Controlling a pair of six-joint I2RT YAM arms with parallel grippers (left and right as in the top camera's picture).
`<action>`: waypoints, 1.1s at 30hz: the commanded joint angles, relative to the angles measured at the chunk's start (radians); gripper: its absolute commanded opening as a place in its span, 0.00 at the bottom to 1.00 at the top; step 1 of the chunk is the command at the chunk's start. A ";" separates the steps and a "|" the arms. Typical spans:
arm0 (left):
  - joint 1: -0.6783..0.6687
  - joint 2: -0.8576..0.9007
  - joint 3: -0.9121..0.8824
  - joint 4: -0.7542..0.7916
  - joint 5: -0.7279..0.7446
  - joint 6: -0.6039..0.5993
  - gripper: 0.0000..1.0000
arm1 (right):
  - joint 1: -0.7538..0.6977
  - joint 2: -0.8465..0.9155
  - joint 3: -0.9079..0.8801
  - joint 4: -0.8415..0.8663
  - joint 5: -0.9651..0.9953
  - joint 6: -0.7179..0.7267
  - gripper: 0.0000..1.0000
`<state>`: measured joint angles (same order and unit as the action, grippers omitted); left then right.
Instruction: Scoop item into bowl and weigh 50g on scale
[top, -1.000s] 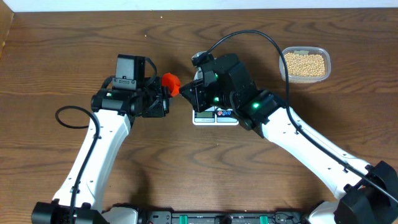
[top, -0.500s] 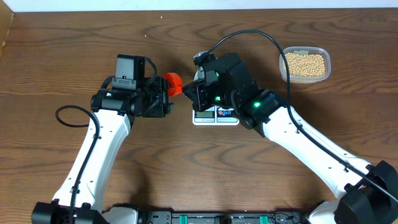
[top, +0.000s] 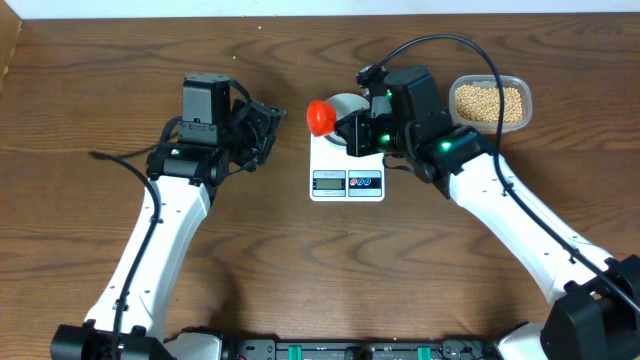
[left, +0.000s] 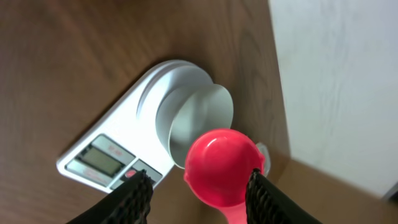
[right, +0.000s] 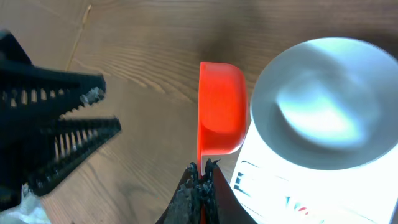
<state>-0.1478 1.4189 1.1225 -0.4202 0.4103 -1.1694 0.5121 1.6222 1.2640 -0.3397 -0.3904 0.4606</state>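
Note:
The red scoop hangs over the left edge of the white scale, and my right gripper is shut on its handle. The right wrist view shows the scoop's cup beside the pale bowl, which stands on the scale; my right gripper pinches the thin handle. My left gripper stands open to the left, apart from the scoop. From the left wrist, the scoop floats beyond the open left gripper, in front of the bowl. The beans lie in a clear tub.
The clear plastic tub stands at the back right, just behind my right arm. A black cable arcs over the right wrist. The table's back edge meets a pale wall close behind the scale.
My left gripper opened, let go of the scoop and moved up and back. My right gripper shut on the handle and carried the scoop right and back.

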 joint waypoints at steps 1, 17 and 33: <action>0.001 -0.011 0.007 0.029 -0.002 0.296 0.51 | -0.025 -0.021 0.015 -0.002 -0.040 -0.082 0.01; 0.000 -0.011 0.007 0.148 0.184 0.685 0.49 | -0.141 -0.085 0.016 -0.039 -0.093 -0.171 0.01; -0.073 0.006 0.007 0.115 0.289 0.784 0.49 | -0.316 -0.153 0.016 -0.112 -0.165 -0.236 0.01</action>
<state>-0.1726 1.4193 1.1225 -0.2844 0.6872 -0.4683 0.2443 1.5311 1.2640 -0.4408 -0.5388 0.2687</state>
